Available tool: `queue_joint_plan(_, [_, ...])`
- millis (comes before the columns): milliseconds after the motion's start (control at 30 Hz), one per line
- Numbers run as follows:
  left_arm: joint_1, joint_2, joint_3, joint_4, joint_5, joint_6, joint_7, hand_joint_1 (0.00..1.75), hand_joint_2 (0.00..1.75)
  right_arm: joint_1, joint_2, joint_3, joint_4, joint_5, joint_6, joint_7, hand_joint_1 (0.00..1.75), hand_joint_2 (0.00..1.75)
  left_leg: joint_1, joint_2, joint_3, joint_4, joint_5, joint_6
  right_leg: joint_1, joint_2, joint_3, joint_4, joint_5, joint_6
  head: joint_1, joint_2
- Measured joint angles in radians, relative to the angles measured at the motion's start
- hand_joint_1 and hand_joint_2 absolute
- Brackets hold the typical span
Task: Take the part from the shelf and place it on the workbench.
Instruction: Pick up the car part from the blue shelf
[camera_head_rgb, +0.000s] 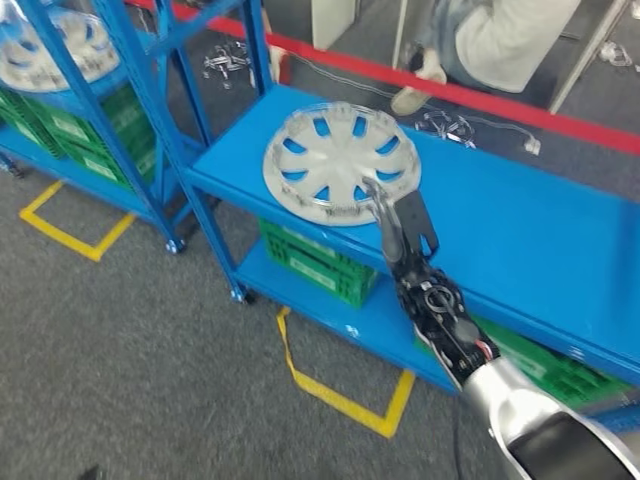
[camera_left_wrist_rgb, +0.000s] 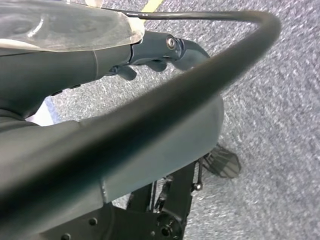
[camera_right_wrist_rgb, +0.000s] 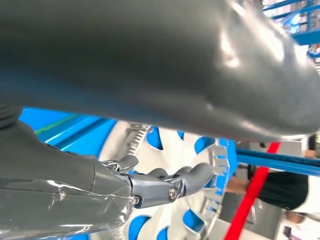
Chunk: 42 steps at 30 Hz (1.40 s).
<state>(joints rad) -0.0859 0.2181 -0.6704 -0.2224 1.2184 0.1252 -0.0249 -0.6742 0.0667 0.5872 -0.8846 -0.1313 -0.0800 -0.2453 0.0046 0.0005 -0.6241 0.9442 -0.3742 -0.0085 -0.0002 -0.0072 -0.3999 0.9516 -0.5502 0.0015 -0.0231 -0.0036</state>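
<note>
Closest to the camera in the head view, the silver right arm reaches forward and ends in the right hand (camera_head_rgb: 401, 228), whose fingers (camera_right_wrist_rgb: 188, 179) lie at the near rim of the part (camera_head_rgb: 341, 162), a silver wheel cover with blue showing through its cut-outs. From the right wrist view the fingers stretch over the cover's face while the thick thumb sits on the other side of them, so the hand looks set for a grasp; whether the rim is truly clamped between them I cannot tell. Under the fingers and beyond them the part lies flat on the upper board of the blue shelf (camera_head_rgb: 521, 225), so the pick-up step is in hand and the carry to the workbench is not yet begun. By my judgement the next move calls for a firm hold on the rim, then a level lift. Down by the floor, the left hand (camera_left_wrist_rgb: 166, 52) hangs with fingers curled in on nothing. Beyond the fingers, past the shelf, runs a red strip (camera_head_rgb: 483, 95), with a person (camera_head_rgb: 498, 40) behind it.
</note>
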Motion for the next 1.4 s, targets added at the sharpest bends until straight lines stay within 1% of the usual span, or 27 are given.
queue_joint_plan(33, [0.001, 0.001, 0.000, 0.000, 0.000, 0.000, 0.001, 0.00, 0.00, 0.001, 0.000, 0.000, -0.001, 0.000, -0.001, 0.000, 0.00, 0.00, 0.002, -0.001, 0.015, -0.003, -0.008, 0.007, -0.001, 0.001, -0.020, 0.042, 0.004, 0.003, 0.003, 0.000])
queue_joint_plan(100, [0.004, 0.003, 0.000, 0.000, 0.002, 0.001, 0.002, 0.00, 0.00, 0.004, 0.000, -0.001, -0.002, 0.000, -0.002, 0.000, 0.00, 0.00, 0.004, -0.002, 0.048, -0.008, -0.028, 0.017, -0.003, 0.004, -0.106, 0.186, -0.008, 0.009, 0.011, 0.000])
queue_joint_plan(167, [0.004, 0.005, 0.000, 0.000, 0.003, 0.002, 0.003, 0.00, 0.00, 0.011, 0.000, -0.002, -0.002, 0.000, -0.002, 0.001, 0.00, 0.00, 0.004, -0.006, 0.082, -0.009, -0.055, 0.019, -0.003, 0.005, -0.208, 0.307, -0.070, 0.013, 0.020, 0.000])
queue_joint_plan(200, [0.004, 0.005, 0.000, 0.000, 0.003, 0.002, 0.004, 0.00, 0.00, 0.015, -0.001, -0.002, -0.002, 0.000, -0.002, 0.001, 0.00, 0.00, 0.004, -0.009, 0.101, -0.009, -0.070, 0.019, -0.004, 0.005, -0.244, 0.325, -0.104, 0.014, 0.025, 0.000])
queue_joint_plan(233, [0.005, 0.004, 0.000, 0.000, 0.003, 0.002, 0.005, 0.00, 0.00, 0.017, -0.001, -0.003, -0.002, 0.000, -0.002, 0.001, 0.00, 0.00, 0.004, -0.013, 0.121, -0.009, -0.085, 0.018, -0.003, 0.005, -0.266, 0.311, -0.120, 0.013, 0.029, 0.000])
queue_joint_plan(267, [0.005, 0.004, 0.000, 0.000, 0.003, 0.002, 0.006, 0.00, 0.00, 0.018, -0.001, -0.003, -0.002, 0.000, -0.002, 0.001, 0.00, 0.00, 0.004, -0.016, 0.143, -0.009, -0.100, 0.016, -0.003, 0.005, -0.275, 0.271, -0.106, 0.011, 0.034, 0.000])
queue_joint_plan(300, [0.005, 0.003, 0.000, 0.000, 0.003, 0.002, 0.006, 0.00, 0.00, 0.018, -0.001, -0.004, -0.001, 0.000, -0.002, 0.001, 0.00, 0.00, 0.004, -0.018, 0.162, -0.010, -0.116, 0.014, -0.003, 0.006, -0.276, 0.209, -0.051, 0.008, 0.039, 0.000])
queue_joint_plan(367, [0.003, 0.002, 0.000, 0.001, 0.003, 0.002, 0.006, 0.00, 0.00, 0.018, -0.002, -0.005, 0.000, 0.000, -0.002, 0.001, 0.00, 0.00, 0.002, -0.023, 0.191, -0.009, -0.148, 0.007, 0.001, 0.009, -0.274, 0.088, 0.104, 0.000, 0.048, 0.000])
queue_joint_plan(400, [0.002, 0.002, 0.000, 0.002, 0.003, 0.002, 0.006, 0.00, 0.00, 0.018, -0.003, -0.005, 0.000, 0.000, -0.002, 0.002, 0.00, 0.00, 0.000, -0.025, 0.199, -0.012, -0.160, 0.001, 0.003, 0.011, -0.270, 0.053, 0.163, -0.006, 0.050, 0.000])
queue_joint_plan(433, [0.001, 0.002, 0.000, 0.002, 0.003, 0.003, 0.006, 0.00, 0.00, 0.017, -0.003, -0.005, 0.000, 0.000, -0.001, 0.002, 0.00, 0.00, -0.001, -0.027, 0.206, -0.011, -0.165, -0.004, 0.005, 0.011, -0.266, 0.038, 0.188, -0.011, 0.050, 0.000])
queue_joint_plan(467, [0.000, 0.003, 0.000, 0.002, 0.004, 0.003, 0.006, 0.00, 0.00, 0.015, -0.003, -0.006, -0.001, 0.000, -0.001, 0.001, 0.00, 0.00, 0.000, -0.029, 0.208, -0.008, -0.164, -0.010, 0.005, 0.011, -0.255, 0.037, 0.187, -0.017, 0.049, 0.000])
queue_joint_plan(533, [0.000, 0.003, 0.000, 0.002, 0.004, 0.004, 0.006, 0.00, 0.00, 0.011, -0.002, -0.007, -0.003, 0.000, -0.001, 0.000, 0.00, 0.00, 0.003, -0.024, 0.182, 0.055, -0.140, -0.020, 0.004, 0.010, -0.229, 0.021, 0.187, -0.029, 0.044, 0.000])
queue_joint_plan(600, [-0.002, 0.003, 0.000, 0.002, 0.005, 0.006, 0.006, 0.00, 0.00, 0.011, -0.002, -0.008, -0.004, 0.000, 0.002, 0.002, 0.00, 0.00, 0.005, -0.017, 0.102, 0.178, -0.136, -0.029, 0.002, 0.009, -0.199, 0.001, 0.180, -0.037, 0.034, 0.000])
queue_joint_plan(667, [-0.004, 0.002, 0.000, 0.002, 0.007, 0.010, 0.006, 0.00, 0.00, 0.012, -0.002, -0.007, -0.004, 0.000, 0.006, 0.007, 0.00, 0.00, 0.005, -0.013, 0.012, 0.275, -0.196, -0.035, 0.002, 0.010, -0.175, -0.010, 0.165, -0.040, 0.023, 0.000])
queue_joint_plan(700, [-0.004, 0.003, 0.000, 0.002, 0.007, 0.011, 0.006, 0.00, 0.00, 0.013, -0.002, -0.006, -0.003, 0.000, 0.007, 0.009, 0.00, 0.00, 0.005, -0.012, -0.020, 0.290, -0.233, -0.036, 0.002, 0.012, -0.163, -0.012, 0.155, -0.041, 0.018, 0.000])
queue_joint_plan(733, [-0.003, 0.003, 0.000, 0.002, 0.008, 0.013, 0.006, 0.00, 0.00, 0.013, -0.002, -0.006, -0.002, 0.000, 0.007, 0.010, 0.00, 0.00, 0.005, -0.011, -0.038, 0.276, -0.248, -0.035, 0.002, 0.013, -0.149, -0.012, 0.144, -0.041, 0.013, 0.000])
queue_joint_plan(767, [-0.002, 0.003, 0.000, 0.002, 0.009, 0.015, 0.006, 0.00, 0.00, 0.014, -0.002, -0.006, -0.001, 0.000, 0.007, 0.011, 0.00, 0.00, 0.005, -0.010, -0.043, 0.234, -0.230, -0.033, 0.002, 0.014, -0.135, -0.012, 0.133, -0.040, 0.008, 0.000])
queue_joint_plan(800, [-0.001, 0.003, 0.000, 0.002, 0.010, 0.016, 0.006, 0.00, 0.00, 0.014, -0.002, -0.006, -0.001, 0.000, 0.006, 0.012, 0.00, 0.00, 0.005, -0.009, -0.036, 0.170, -0.178, -0.030, 0.002, 0.014, -0.120, -0.012, 0.121, -0.039, 0.002, 0.000])
queue_joint_plan(867, [0.000, 0.004, 0.000, 0.003, 0.011, 0.016, 0.005, 0.00, 0.00, 0.013, -0.002, -0.006, 0.000, 0.000, 0.003, 0.015, 0.00, 0.00, 0.002, -0.007, -0.015, 0.040, -0.050, -0.022, 0.005, 0.016, -0.101, -0.009, 0.101, -0.034, -0.006, 0.000])
queue_joint_plan(900, [-0.001, 0.004, 0.000, 0.004, 0.011, 0.016, 0.004, 0.00, 0.00, 0.012, -0.002, -0.006, 0.000, 0.000, 0.000, 0.018, 0.00, 0.00, 0.000, -0.006, -0.009, 0.006, -0.010, -0.016, 0.007, 0.017, -0.098, -0.007, 0.092, -0.029, -0.008, 0.000])
queue_joint_plan(933, [-0.001, 0.004, 0.000, 0.004, 0.011, 0.016, 0.003, 0.00, 0.00, 0.013, -0.002, -0.006, 0.001, 0.001, -0.003, 0.019, 0.00, 0.44, -0.002, -0.005, -0.007, -0.007, 0.006, -0.011, 0.009, 0.018, -0.096, -0.005, 0.084, -0.025, -0.007, 0.000])
queue_joint_plan(967, [-0.001, 0.004, 0.000, 0.004, 0.011, 0.016, 0.002, 0.00, 0.00, 0.013, -0.002, -0.006, 0.001, 0.003, -0.007, 0.021, 0.00, 0.87, -0.003, -0.005, -0.006, -0.005, 0.006, -0.007, 0.010, 0.019, -0.095, -0.005, 0.077, -0.020, -0.006, 0.000])
queue_joint_plan(1033, [-0.002, 0.004, 0.000, 0.004, 0.011, 0.015, 0.000, 0.00, 0.00, 0.014, -0.002, -0.008, 0.000, 0.012, -0.015, 0.026, 0.00, 1.75, -0.002, -0.007, -0.003, -0.006, 0.012, -0.009, 0.011, 0.019, -0.092, -0.005, 0.069, -0.027, 0.000, 0.000])
queue_joint_plan(1100, [-0.002, 0.003, 0.000, 0.004, 0.012, 0.015, -0.001, 0.00, 0.00, 0.015, -0.002, -0.010, 0.000, 0.024, -0.023, 0.033, 0.00, 1.75, -0.003, -0.008, -0.002, -0.007, 0.011, -0.011, 0.010, 0.018, -0.088, -0.005, 0.067, -0.039, 0.006, 0.000])
queue_joint_plan(1133, [-0.002, 0.003, 0.000, 0.004, 0.012, 0.014, -0.002, 0.00, 0.00, 0.016, -0.002, -0.010, 0.000, 0.032, -0.026, 0.037, 0.00, 1.75, -0.005, -0.008, -0.001, -0.006, 0.009, -0.008, 0.010, 0.018, -0.087, -0.008, 0.067, -0.041, 0.008, 0.000])
queue_joint_plan(1267, [-0.002, 0.002, 0.000, 0.004, 0.013, 0.013, -0.003, 0.00, 0.00, 0.017, -0.002, -0.012, 0.000, 0.064, -0.037, 0.056, 0.00, 1.75, -0.006, -0.008, 0.001, -0.006, 0.001, 0.002, 0.009, 0.016, -0.080, -0.020, 0.063, -0.036, 0.016, 0.000])
queue_joint_plan(1400, [-0.002, 0.001, 0.000, 0.004, 0.012, 0.011, -0.005, 0.00, 0.00, 0.018, -0.003, -0.012, 0.000, 0.083, -0.039, 0.068, 0.00, 1.75, -0.007, -0.008, 0.002, -0.006, -0.002, 0.006, 0.008, 0.016, -0.077, -0.026, 0.062, -0.028, 0.025, 0.000])
